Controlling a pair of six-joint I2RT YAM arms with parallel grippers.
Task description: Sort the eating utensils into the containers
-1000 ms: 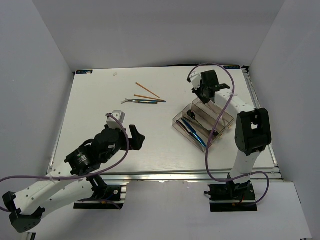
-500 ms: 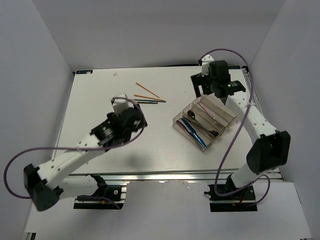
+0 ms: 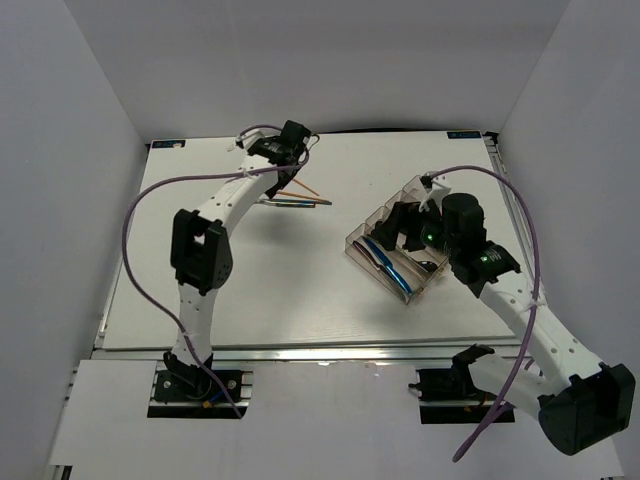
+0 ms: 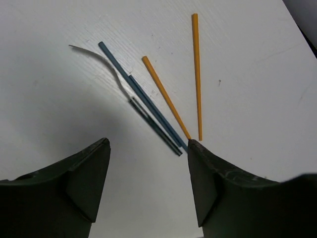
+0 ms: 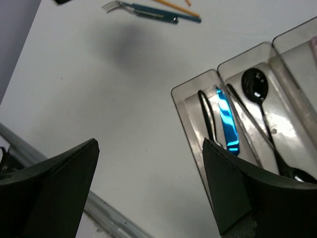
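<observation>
Overhead, the left gripper (image 3: 290,143) reaches to the far side of the table (image 3: 250,290), just beside the loose utensils. These are two orange chopsticks (image 3: 297,184) and, just nearer, a silver fork (image 3: 262,201) with a slim blue piece (image 3: 305,202) alongside it. To the right, the clear organizer tray (image 3: 352,243) sits at a slant, and the right gripper (image 3: 402,228) hovers over its far-left part. From the left wrist, the fingers (image 4: 86,183) stand spread with nothing between them, aimed at the cluster. The blue piece lies touching the fork's dark handle, and both chopstick tips end just beside the blue piece's near end. From the right wrist, that tool's jaws are also wide apart and empty. Below them the tray's leftmost compartment holds a black utensil (image 5: 205,116) and a bright blue knife (image 5: 227,124), and the next one holds a black spoon (image 5: 255,83) with another black handle beside it. The other compartments run out of frame. The likely trouble is at the cluster. The four pieces converge so tightly that closing there could pinch two at once or catch only a tip. A thin chopstick lying flat could then roll or skid away. A descent slightly off line might scatter the group. On the right, a low pass could nudge the light tray askew.
</observation>
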